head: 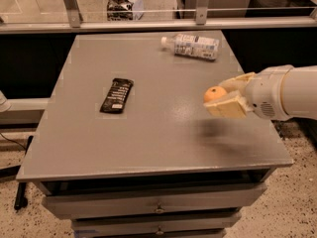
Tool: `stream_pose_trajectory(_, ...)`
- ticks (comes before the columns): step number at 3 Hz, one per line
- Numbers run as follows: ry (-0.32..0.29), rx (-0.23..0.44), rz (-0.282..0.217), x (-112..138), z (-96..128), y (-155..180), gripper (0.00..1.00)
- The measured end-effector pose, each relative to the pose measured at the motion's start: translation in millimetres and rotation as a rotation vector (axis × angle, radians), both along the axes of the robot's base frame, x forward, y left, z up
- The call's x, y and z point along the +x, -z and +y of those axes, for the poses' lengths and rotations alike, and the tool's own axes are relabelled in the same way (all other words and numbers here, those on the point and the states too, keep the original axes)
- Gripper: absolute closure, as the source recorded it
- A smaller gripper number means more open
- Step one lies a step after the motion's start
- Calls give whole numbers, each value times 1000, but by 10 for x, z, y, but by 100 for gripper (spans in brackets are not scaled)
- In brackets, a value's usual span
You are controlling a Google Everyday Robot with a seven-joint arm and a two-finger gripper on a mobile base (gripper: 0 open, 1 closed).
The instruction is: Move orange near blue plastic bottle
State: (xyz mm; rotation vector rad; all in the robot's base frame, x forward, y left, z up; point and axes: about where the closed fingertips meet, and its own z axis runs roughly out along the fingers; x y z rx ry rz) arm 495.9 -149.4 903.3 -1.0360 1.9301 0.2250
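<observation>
- Up above the table's right side, the orange (214, 93), small, round and smooth-skinned, sits clamped between two flat cream fingers (229, 108).
- The gripper (218, 97) reaches in from the right on a rounded white arm (290, 92), clear of the surface, casting a soft shadow below.
- The blue plastic bottle (190, 45), clear with a white cap and pale printed label, lies on its side near the far edge, well apart.
- A flat black snack-bar wrapper (117, 95) lies on the left.
- The grey table (148, 148) is matte, with drawers (158, 209) beneath.

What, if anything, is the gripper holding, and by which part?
The gripper, over the table, holds the orange, pinched at opposite sides between its two fingers.
</observation>
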Motion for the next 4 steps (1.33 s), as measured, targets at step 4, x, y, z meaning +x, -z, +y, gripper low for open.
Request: stream_pose_trajectory(4, 130, 69, -194, 1638, -341, -42, 100)
